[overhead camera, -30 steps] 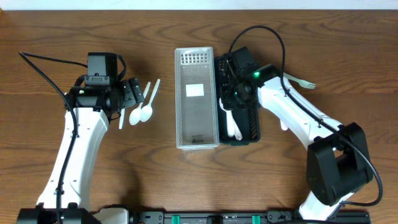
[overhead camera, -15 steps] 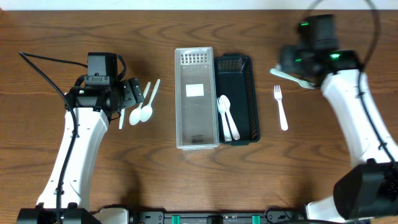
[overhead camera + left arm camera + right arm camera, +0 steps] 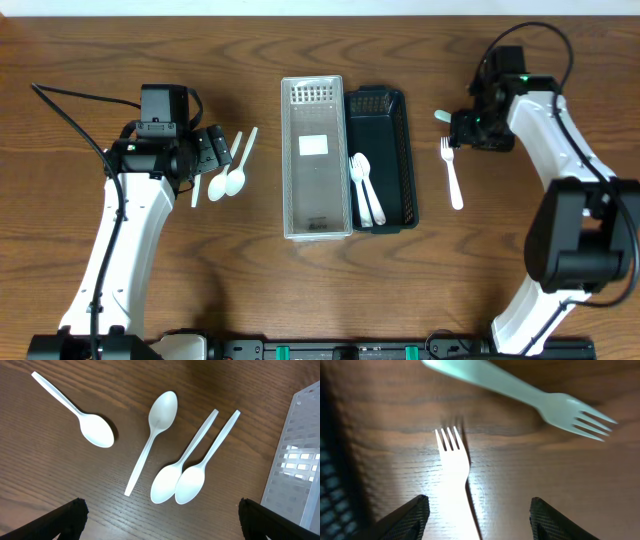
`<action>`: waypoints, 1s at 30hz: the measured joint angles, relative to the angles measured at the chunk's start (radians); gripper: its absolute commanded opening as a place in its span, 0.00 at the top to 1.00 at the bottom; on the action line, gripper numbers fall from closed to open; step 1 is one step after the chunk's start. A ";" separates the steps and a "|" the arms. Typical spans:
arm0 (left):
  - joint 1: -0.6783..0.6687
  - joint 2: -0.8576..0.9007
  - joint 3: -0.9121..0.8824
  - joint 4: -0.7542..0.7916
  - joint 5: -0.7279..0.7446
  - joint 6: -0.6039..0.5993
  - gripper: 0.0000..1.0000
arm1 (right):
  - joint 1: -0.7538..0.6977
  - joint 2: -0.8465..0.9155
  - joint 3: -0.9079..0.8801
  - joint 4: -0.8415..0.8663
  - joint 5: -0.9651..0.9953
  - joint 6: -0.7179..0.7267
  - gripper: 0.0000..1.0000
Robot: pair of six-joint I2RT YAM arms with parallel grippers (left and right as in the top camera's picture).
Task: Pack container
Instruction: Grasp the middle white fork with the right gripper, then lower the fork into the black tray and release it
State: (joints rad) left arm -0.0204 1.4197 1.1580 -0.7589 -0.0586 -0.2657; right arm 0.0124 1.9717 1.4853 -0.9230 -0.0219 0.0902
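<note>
Right wrist view: fork-fetching step, my right gripper [image 3: 477, 510] spread empty above the white fork [image 3: 454, 460] just right of the black basket; next I'd lower, clench, and carry it to the black basket [image 3: 395, 110].

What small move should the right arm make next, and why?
Probably lower the right claw onto the white fork: the claw is open and empty, and the fork lies flat on the table between its fingers.
</note>
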 measured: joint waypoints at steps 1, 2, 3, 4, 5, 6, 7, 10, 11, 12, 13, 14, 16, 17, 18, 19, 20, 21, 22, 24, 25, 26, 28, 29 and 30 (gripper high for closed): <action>0.000 0.000 0.000 0.000 0.000 0.000 0.02 | 0.005 0.015 0.000 0.000 0.000 -0.016 0.37; 0.000 0.000 0.000 0.000 0.000 0.000 0.02 | 0.010 0.029 0.000 0.000 0.000 -0.031 0.41; 0.000 0.000 0.000 0.000 0.000 0.000 0.02 | 0.015 0.050 0.000 0.000 0.000 -0.044 0.44; 0.000 0.000 0.000 0.000 0.000 0.000 0.02 | 0.019 0.065 0.000 0.000 -0.001 -0.054 0.46; 0.000 0.000 0.000 0.000 0.000 0.000 0.02 | 0.021 0.078 0.000 0.000 -0.002 -0.061 0.48; 0.000 0.000 0.000 0.000 0.000 0.000 0.02 | 0.023 0.093 0.000 -0.001 -0.005 -0.066 0.48; 0.000 0.000 0.000 0.000 0.000 0.000 0.02 | 0.024 0.105 0.000 -0.001 -0.005 -0.069 0.48; 0.000 0.000 0.000 0.000 0.000 0.000 0.02 | 0.025 0.145 0.000 -0.003 -0.004 -0.078 0.52; 0.000 0.000 0.000 0.000 0.000 0.000 0.02 | 0.027 0.148 0.003 -0.005 0.002 -0.081 0.56; 0.000 0.000 0.000 0.000 0.000 0.000 0.02 | 0.029 0.148 0.003 -0.005 0.000 -0.083 0.62; 0.000 0.000 0.000 0.000 0.000 0.000 0.02 | 0.032 0.149 0.003 -0.004 0.006 -0.086 0.73; 0.000 0.000 0.000 0.000 0.000 0.000 0.02 | 0.032 0.149 0.003 -0.005 0.006 -0.090 0.79; 0.000 0.000 0.000 0.000 0.000 0.000 0.02 | 0.035 0.149 0.003 -0.006 0.008 -0.088 0.89; 0.000 0.000 0.000 0.000 0.000 0.000 0.02 | 0.036 0.149 0.003 -0.008 0.009 -0.089 0.93; 0.000 0.000 0.000 0.000 0.000 0.000 0.02 | 0.037 0.149 0.003 -0.010 0.008 -0.088 0.95; 0.000 0.000 0.000 0.000 0.000 0.000 0.02 | 0.037 0.149 0.004 -0.014 0.008 -0.086 0.98; 0.000 0.000 0.000 0.000 0.000 0.000 0.02 | 0.037 0.149 0.005 -0.020 0.007 -0.086 0.99; 0.000 0.000 0.000 0.000 0.000 0.000 0.02 | 0.037 0.149 0.006 -0.027 0.006 -0.082 0.99; 0.000 0.000 0.000 0.000 0.000 0.000 0.02 | 0.038 0.149 0.006 -0.033 0.006 -0.083 0.98; 0.000 0.000 0.000 0.000 0.000 0.000 0.02 | 0.041 0.149 0.006 -0.050 0.007 -0.084 0.99; 0.000 0.000 0.000 0.000 0.000 0.000 0.02 | 0.043 0.149 0.006 -0.060 0.007 -0.084 0.99; 0.000 0.000 0.000 0.000 0.000 0.000 0.02 | 0.045 0.149 0.007 -0.069 0.007 -0.084 0.99; 0.000 0.000 0.000 0.000 0.000 0.000 0.02 | 0.050 0.145 0.007 -0.095 0.007 -0.084 0.98; 0.000 0.000 0.000 0.000 0.000 0.000 0.02 | 0.053 0.143 0.007 -0.103 0.006 -0.084 0.99; 0.000 0.000 0.000 0.000 0.000 0.000 0.02 | 0.058 0.136 0.006 -0.113 0.006 -0.084 0.99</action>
State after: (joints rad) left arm -0.0204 1.4197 1.1580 -0.7593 -0.0586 -0.2657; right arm 0.0708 2.1075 1.4910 -1.0363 -0.0154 0.0067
